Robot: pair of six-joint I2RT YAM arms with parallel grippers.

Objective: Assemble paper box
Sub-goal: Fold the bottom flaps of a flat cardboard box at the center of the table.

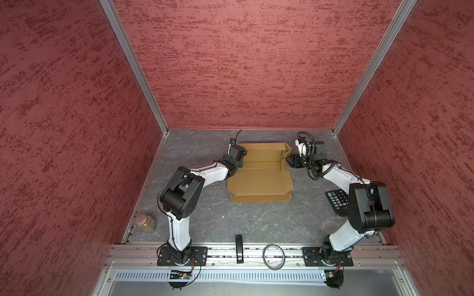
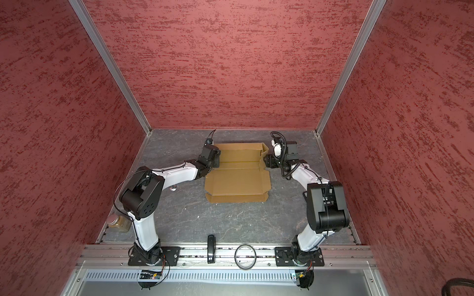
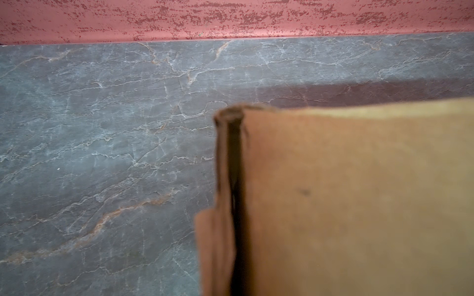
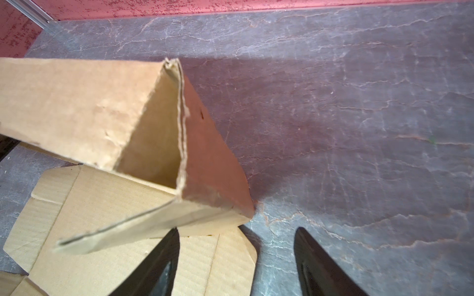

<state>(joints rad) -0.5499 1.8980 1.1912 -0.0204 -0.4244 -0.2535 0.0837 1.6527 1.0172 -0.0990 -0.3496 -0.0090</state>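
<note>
The paper box (image 1: 260, 176) sits toward the far middle of the bench (image 1: 256, 223), and I'd call it half done. The back wall is up, the right side flap (image 4: 213, 153) stands but leans outward, and the front panels lie flat.

The left gripper (image 1: 238, 155) is at the box's far-left corner with its fingers closed. I can't tell if cardboard is actually pinched, since its wrist view only shows a blurry folded edge. The right gripper (image 4: 237, 229) is just beside the raised flap, fingers (image 4: 164, 256) spread with nothing between them.

If it were me, I'd pin the left side so the sheet doesn't skate. Then I'd push that flap square along its crease rather than at the corner.

A calculator (image 1: 337, 201) lies near the right arm's elbow, so mind the swing. The jar (image 1: 146, 223) and ring (image 1: 274, 256) are well apart from the work.
</note>
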